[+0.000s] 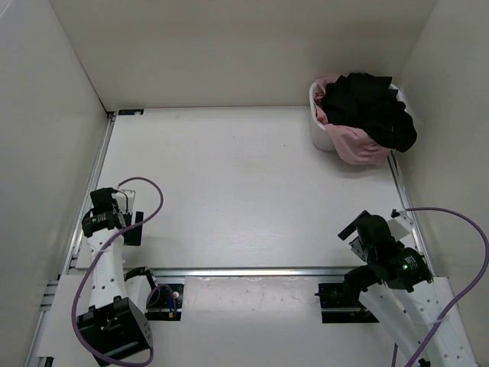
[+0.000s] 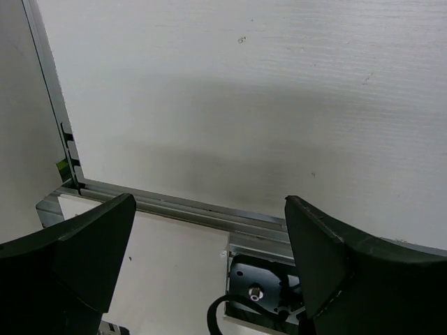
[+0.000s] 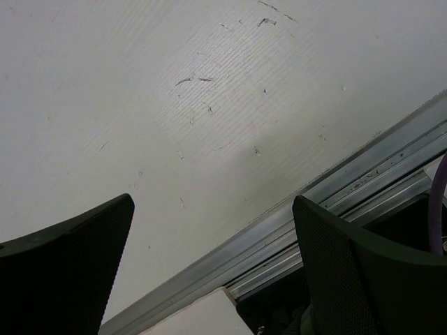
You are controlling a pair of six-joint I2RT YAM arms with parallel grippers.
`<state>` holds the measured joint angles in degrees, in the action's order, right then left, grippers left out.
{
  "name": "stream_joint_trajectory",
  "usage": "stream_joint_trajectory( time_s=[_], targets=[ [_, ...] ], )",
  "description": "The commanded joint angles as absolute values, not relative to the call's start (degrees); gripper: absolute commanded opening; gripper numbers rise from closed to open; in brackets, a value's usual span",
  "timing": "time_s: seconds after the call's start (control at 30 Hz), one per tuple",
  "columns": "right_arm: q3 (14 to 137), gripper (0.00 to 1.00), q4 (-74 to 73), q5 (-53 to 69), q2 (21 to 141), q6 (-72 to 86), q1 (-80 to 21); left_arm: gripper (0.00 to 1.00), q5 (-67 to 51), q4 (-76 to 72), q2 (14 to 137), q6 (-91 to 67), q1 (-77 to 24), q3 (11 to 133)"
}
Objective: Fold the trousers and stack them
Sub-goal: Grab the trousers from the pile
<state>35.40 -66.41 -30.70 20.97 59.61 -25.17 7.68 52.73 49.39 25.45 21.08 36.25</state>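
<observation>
The black trousers (image 1: 370, 108) lie bunched on top of a white basket (image 1: 321, 134) at the far right corner of the table, over a pink garment (image 1: 357, 145). One black part hangs over the basket's right rim. My left gripper (image 1: 126, 218) is open and empty near the table's front left; its wrist view (image 2: 209, 230) shows bare table, rail and part of a black mount with a cable between the jaws. My right gripper (image 1: 353, 233) is open and empty near the front right, well short of the basket; its wrist view (image 3: 213, 230) shows bare table.
A metal rail (image 1: 252, 271) runs along the table's near edge between the two arm bases. White walls close in the table on the left, back and right. Purple cables loop by each arm.
</observation>
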Motion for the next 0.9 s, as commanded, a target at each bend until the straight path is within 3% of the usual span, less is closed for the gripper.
stream_joint_trajectory(
  time_s=[0.0,0.23,0.43,0.53,0.6,0.7,0.8,0.87],
  targets=[
    [36.91,0.99,-67.69,-29.79,22.14,61.80,-25.49,1.00,7.55,53.00,48.34,25.22,20.83,39.71],
    [54.99,0.99,-55.92,-32.59,34.34,40.55,-25.49,1.00,8.70,53.00,53.08,29.79,20.83,65.79],
    [80.12,0.99,-41.76,-49.44,63.03,17.08,-24.09,1.00,6.15,53.00,62.39,33.66,20.83,86.82],
    [97.33,0.99,-41.83,-46.96,80.16,11.60,-17.08,1.00,4.49,53.00,65.74,31.56,20.83,89.56],
    [111.05,0.99,-43.59,-36.68,88.46,15.02,-9.37,1.00,2.73,53.00,66.44,29.19,20.83,88.34],
    [127.54,0.99,-46.49,-30.86,104.38,19.41,-2.40,1.00,0.88,53.00,66.45,26.64,20.83,85.70],
    [138.13,0.99,-48.34,-30.15,117.66,22.48,1.30,1.00,-1.31,53.00,66.97,24.70,20.83,82.10],
    [136.77,0.99,-44.86,-30.15,122.68,23.29,2.63,1.00,-2.20,53.00,66.97,24.09,20.83,79.90]
  ],
)
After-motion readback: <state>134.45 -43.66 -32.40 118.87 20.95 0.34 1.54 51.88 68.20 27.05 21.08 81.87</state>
